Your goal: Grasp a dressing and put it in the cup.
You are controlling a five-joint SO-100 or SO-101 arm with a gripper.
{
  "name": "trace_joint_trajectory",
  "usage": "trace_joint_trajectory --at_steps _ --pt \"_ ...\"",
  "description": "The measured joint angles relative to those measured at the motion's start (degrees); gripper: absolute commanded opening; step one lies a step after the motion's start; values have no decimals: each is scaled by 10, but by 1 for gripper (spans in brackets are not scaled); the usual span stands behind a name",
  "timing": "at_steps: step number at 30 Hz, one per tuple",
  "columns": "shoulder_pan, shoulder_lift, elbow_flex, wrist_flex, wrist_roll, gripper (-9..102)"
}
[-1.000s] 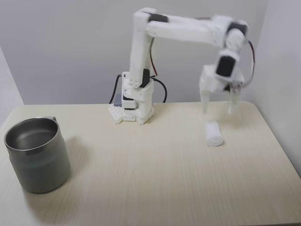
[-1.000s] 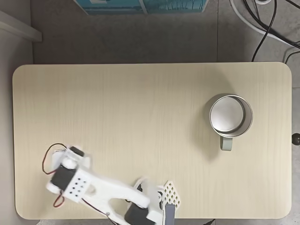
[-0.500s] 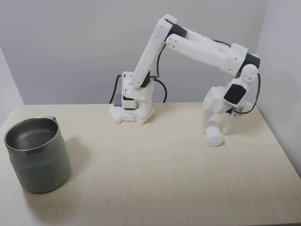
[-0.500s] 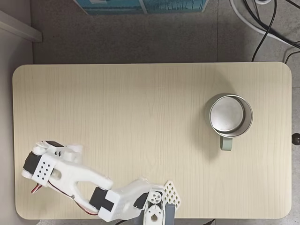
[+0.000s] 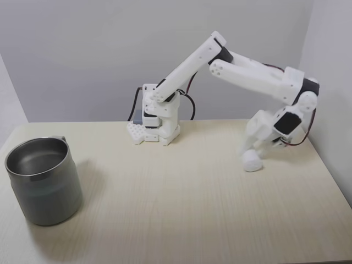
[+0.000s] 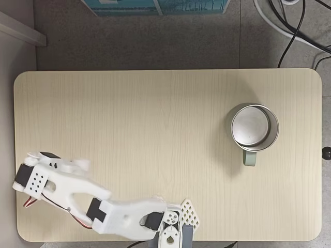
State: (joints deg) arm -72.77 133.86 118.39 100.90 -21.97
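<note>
Surroundings: arm base (image 5: 157,118) at the tabletop's (image 5: 176,192) far edge, centre of the front fixed view; cables (image 6: 289,26) on the floor, upper right of the top-down fixed view.
Dressing (image 5: 252,160): right of centre in the front view, lying on the tabletop, round end facing the camera, long axis running away toward the end effector.
End effector (image 5: 257,147): down over the dressing's far end, fingers either side; clamped or apart, cannot tell.
Cup (image 5: 43,180): upright, lower left of the front view, mouth open, well apart from the dressing.
Open room: bare tabletop between dressing and cup; dressing near the right edge.

Looking straight down: the cup (image 6: 254,128) sits on the right side of the table (image 6: 155,103), handle toward the bottom edge. White arm (image 6: 72,188) stretches across the bottom-left corner, well apart from it.
</note>
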Motion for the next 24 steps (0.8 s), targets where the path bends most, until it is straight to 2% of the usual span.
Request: trace_joint_trajectory --at_steps 12,19,24 --pt "1 -71 -47 -33 2 0" --pt "1 -182 -25 14 0 0" --pt "12 -283 -21 18 0 0"
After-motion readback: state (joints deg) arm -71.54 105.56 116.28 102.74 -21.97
